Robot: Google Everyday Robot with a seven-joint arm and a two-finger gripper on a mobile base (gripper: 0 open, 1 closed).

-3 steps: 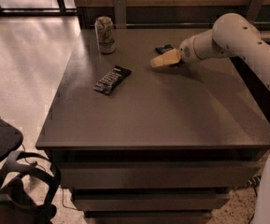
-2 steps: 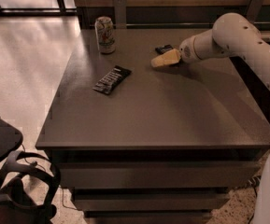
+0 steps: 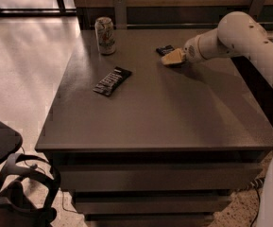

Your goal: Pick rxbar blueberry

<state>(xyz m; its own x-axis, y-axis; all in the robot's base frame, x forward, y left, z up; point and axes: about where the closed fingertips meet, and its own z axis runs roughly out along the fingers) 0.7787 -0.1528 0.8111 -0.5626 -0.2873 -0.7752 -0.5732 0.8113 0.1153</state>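
The rxbar blueberry [image 3: 164,50] is a small dark wrapper lying flat at the far right-middle of the grey table [image 3: 164,112]. My gripper [image 3: 172,57] is low over the table, right beside the bar on its near-right side and partly covering its edge. I cannot tell if it touches the bar. The white arm [image 3: 240,34] reaches in from the right.
A drink can [image 3: 105,35] stands upright at the far left of the table. A longer black bar wrapper with white lettering [image 3: 112,81] lies left of centre. A wooden wall panel runs behind the table. Black equipment [image 3: 13,188] sits on the floor at the lower left.
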